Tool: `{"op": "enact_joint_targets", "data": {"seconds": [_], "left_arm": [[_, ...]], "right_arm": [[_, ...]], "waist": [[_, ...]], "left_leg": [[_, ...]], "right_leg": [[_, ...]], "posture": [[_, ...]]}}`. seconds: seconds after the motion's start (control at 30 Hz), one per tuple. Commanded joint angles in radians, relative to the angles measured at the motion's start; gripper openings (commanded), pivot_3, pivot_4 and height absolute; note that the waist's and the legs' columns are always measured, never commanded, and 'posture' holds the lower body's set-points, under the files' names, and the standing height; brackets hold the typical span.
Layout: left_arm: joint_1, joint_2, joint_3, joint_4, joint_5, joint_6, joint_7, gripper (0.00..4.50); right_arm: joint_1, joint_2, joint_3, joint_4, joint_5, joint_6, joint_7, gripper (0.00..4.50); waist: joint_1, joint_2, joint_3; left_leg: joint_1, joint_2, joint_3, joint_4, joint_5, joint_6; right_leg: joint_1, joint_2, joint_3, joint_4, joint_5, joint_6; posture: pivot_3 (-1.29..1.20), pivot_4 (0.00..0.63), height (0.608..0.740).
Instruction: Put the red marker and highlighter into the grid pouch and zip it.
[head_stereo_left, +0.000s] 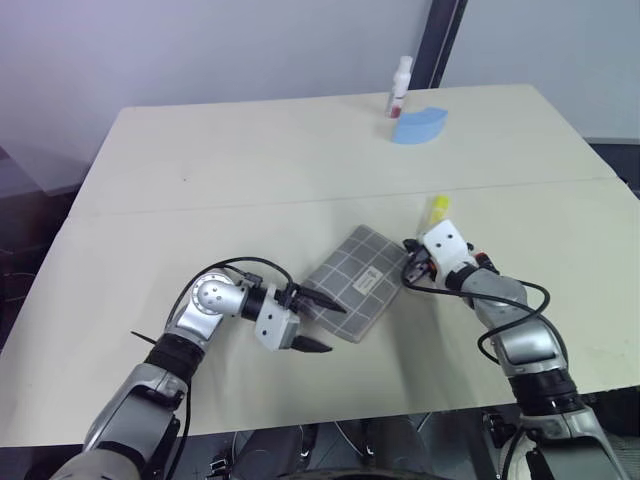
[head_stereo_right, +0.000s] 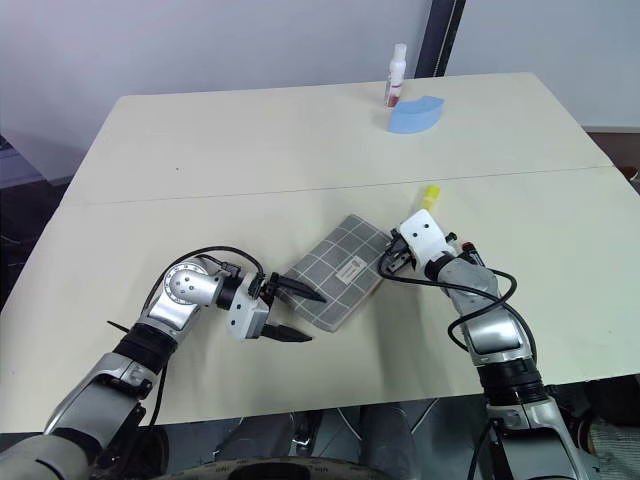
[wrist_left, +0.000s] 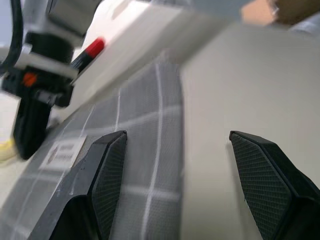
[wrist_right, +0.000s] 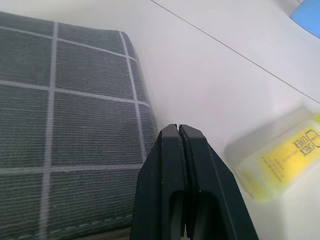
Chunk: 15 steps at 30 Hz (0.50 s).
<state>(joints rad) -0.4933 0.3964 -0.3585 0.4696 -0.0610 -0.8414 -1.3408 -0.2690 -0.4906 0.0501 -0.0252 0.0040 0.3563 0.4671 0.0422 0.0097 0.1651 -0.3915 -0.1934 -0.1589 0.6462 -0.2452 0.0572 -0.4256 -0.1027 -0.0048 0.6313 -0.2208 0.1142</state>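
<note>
Left gripper (head_stereo_left: 318, 325) sits at the pouch's (head_stereo_left: 358, 280) near-left edge, jaws wide, one finger over the fabric, one over bare table (head_stereo_left: 200, 180). Pouch lies flat mid-table – closed, as far as I can tell. Right gripper (wrist_right: 178, 131) at the pouch's far-right corner, jaws shut, empty. Highlighter (head_stereo_left: 437, 208) just beyond it, loose on the table. Marker's red tip (wrist_left: 92, 48) shows past the pouch, near the right wrist. Next, likely: left pins the pouch edge, right finds the zipper pull – approach low, don't drag the pouch.

Even bright light, soft shadows; left wrist view background blurred
</note>
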Motion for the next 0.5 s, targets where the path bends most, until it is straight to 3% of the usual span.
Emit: {"op": "enact_joint_targets", "data": {"seconds": [0.03,0.1,0.23,0.5], "left_arm": [[-0.01,-0.028,0.006,-0.014,0.027,0.006,0.096,2.92],[-0.01,-0.037,0.005,-0.023,0.024,0.012,0.123,2.13],[-0.007,-0.033,-0.003,-0.038,0.012,0.03,0.145,0.09],[-0.027,0.027,0.063,-0.016,-0.016,0.012,0.205,0.03]], "right_arm": [[0.021,-0.015,-0.028,-0.005,-0.006,0.004,-0.009,0.0],[0.024,-0.018,-0.028,-0.008,-0.007,0.002,-0.005,0.0],[0.018,-0.025,-0.029,0.006,-0.015,-0.007,-0.007,0.0],[0.09,-0.047,-0.087,-0.119,0.041,-0.008,0.029,0.0]], "waist": [[0.001,0.0,0.0],[0.001,0.0,0.0],[-0.001,0.0,0.0],[-0.001,0.0,0.0]], "left_leg": [[0.0,0.0,0.0,0.0,0.0,0.0],[0.0,0.0,0.0,0.0,0.0,0.0],[0.0,0.0,0.0,0.0,0.0,0.001],[-0.001,0.0,0.0,-0.001,-0.001,0.001]], "right_leg": [[0.0,0.0,0.0,0.0,0.0,0.0],[0.0,0.0,0.0,-0.001,0.0,0.0],[0.0,0.0,0.0,0.0,0.0,0.0],[-0.001,0.0,0.0,0.0,0.0,0.0]], "posture": [[0.0,0.15,0.739],[0.0,0.15,0.739],[0.0,0.15,0.739],[0.0,0.15,0.739]]}}
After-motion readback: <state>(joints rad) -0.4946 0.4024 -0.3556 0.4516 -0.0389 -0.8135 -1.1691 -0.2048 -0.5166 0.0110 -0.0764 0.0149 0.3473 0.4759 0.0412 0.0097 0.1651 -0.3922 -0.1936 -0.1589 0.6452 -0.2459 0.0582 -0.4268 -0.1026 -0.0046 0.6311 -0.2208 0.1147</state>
